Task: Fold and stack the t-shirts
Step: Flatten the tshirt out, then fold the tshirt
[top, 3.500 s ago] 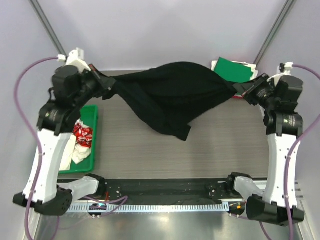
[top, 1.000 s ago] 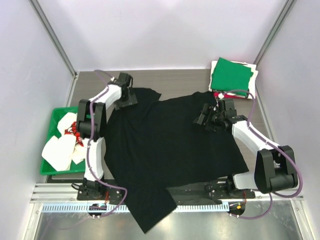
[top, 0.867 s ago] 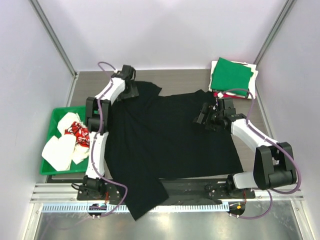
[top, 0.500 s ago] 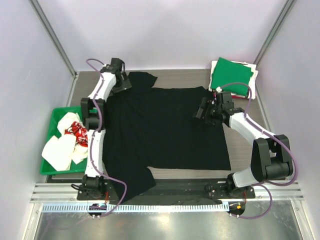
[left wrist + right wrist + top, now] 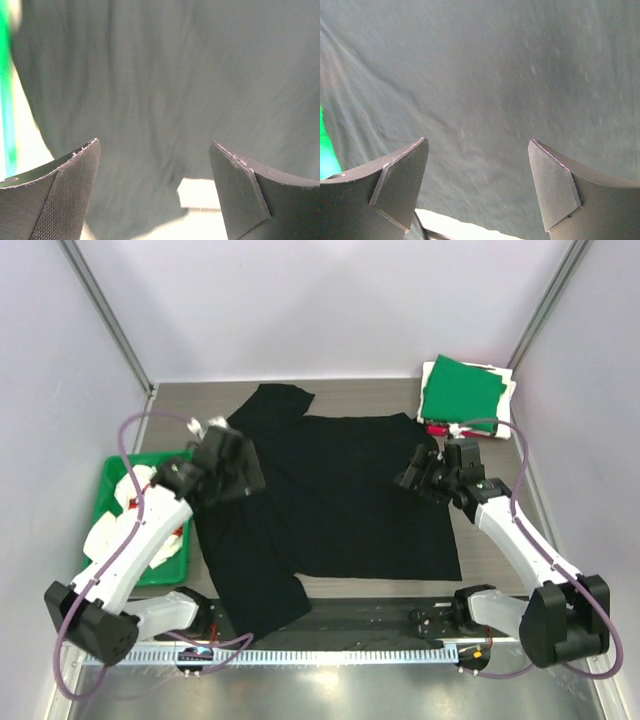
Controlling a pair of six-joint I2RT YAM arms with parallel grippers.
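Grey surface [image 5: 350, 395] carries the black shirt [image 5: 340, 500] spread flat, sleeves leftward, hem rightward; left pincer [image 5: 243, 476] hovers over its sleeve side, right pincer [image 5: 414, 472] nearer the hem, both gaping, empty.

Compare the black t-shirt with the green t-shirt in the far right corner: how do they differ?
The black t-shirt lies spread open, sleeves out; the green t-shirt is folded into a compact rectangle. The black t-shirt covers much of the table; the green t-shirt takes only one corner. Both are plain, single-coloured cloth lying flat.
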